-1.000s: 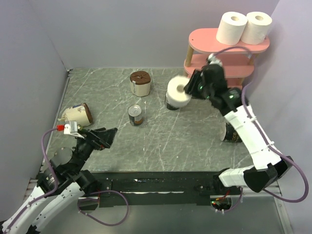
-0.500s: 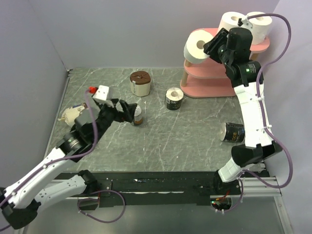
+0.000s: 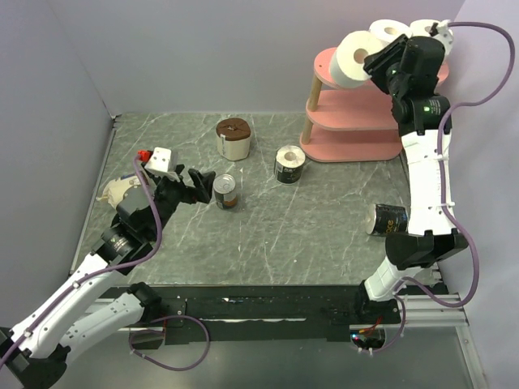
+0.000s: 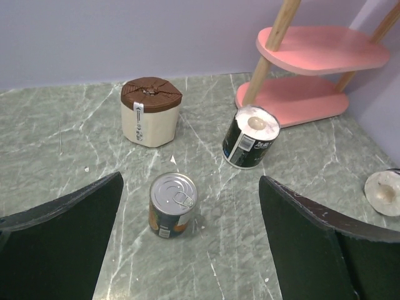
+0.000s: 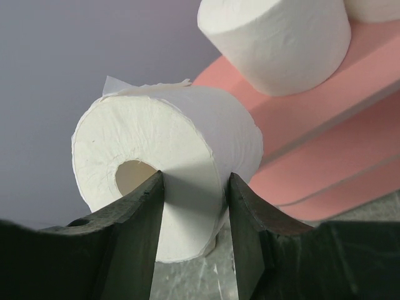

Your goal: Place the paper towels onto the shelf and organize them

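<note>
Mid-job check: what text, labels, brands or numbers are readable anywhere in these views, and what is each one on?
No text can be quoted; nothing reads cleanly.
On the upright black-printed roll: white label with print, too blurred to read.
On the can: dark label, print too small to read.
On the brown-topped wrapped roll: narrow vertical strip with marks, illegible.
On the lying black roll: yellowish print, illegible.

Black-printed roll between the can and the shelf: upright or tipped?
Upright: the black-printed roll rests on its flat end, core opening facing up.
</note>
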